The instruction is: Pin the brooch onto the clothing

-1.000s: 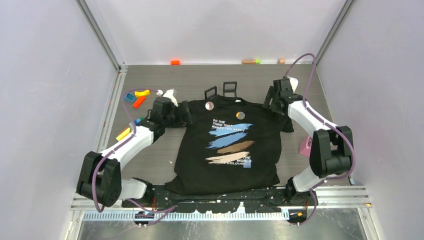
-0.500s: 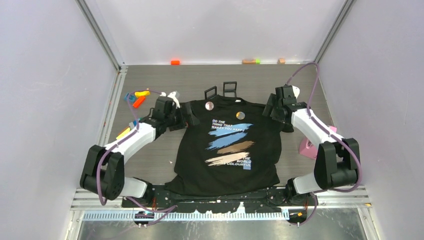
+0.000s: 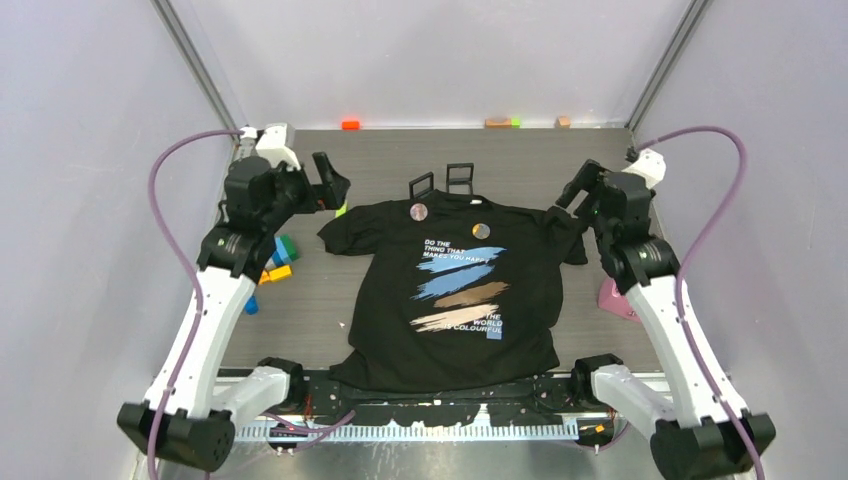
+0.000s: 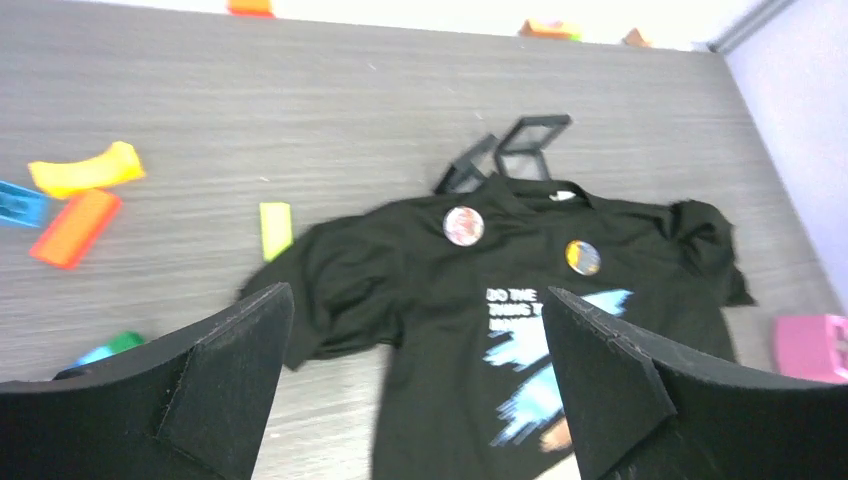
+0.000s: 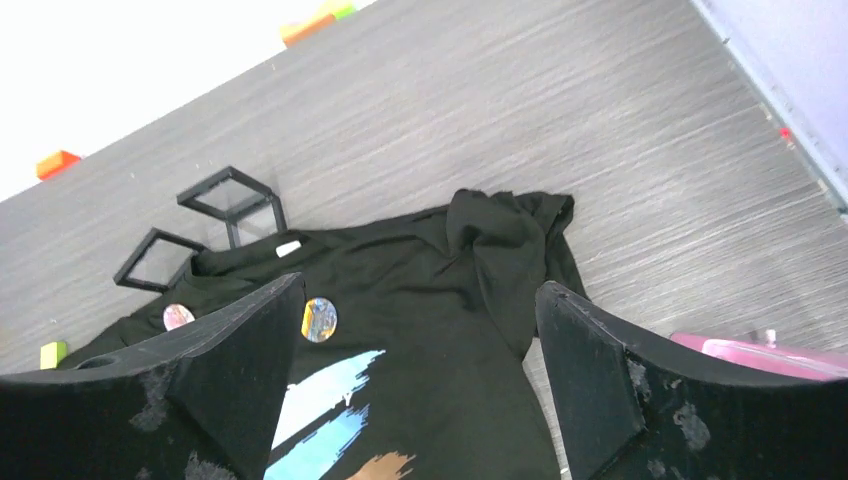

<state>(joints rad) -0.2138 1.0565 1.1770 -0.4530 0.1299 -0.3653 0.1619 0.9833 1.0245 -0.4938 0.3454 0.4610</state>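
Observation:
The black T-shirt [image 3: 455, 295] with white text and blue, tan and cream streaks lies flat on the grey table. Two round brooches sit on its chest: a pinkish one [image 3: 419, 211] near the collar's left and a blue-orange one [image 3: 481, 230] to its right. Both also show in the left wrist view [image 4: 462, 225] [image 4: 582, 257] and the right wrist view [image 5: 178, 317] [image 5: 320, 318]. My left gripper [image 3: 330, 185] is open and empty, raised above the table left of the shirt. My right gripper [image 3: 578, 190] is open and empty, raised by the right sleeve [image 5: 515, 250].
Two black open frames [image 3: 445, 182] stand just behind the collar. Coloured blocks [image 3: 278, 258] lie at the left beside my left arm. A pink object [image 3: 612, 296] sits right of the shirt. Small blocks [image 3: 350, 124] line the back wall.
Both arms have lifted up and pulled outward from the shirt's sleeves. Both grippers now hang open above the table. The shirt and brooches stay in place.

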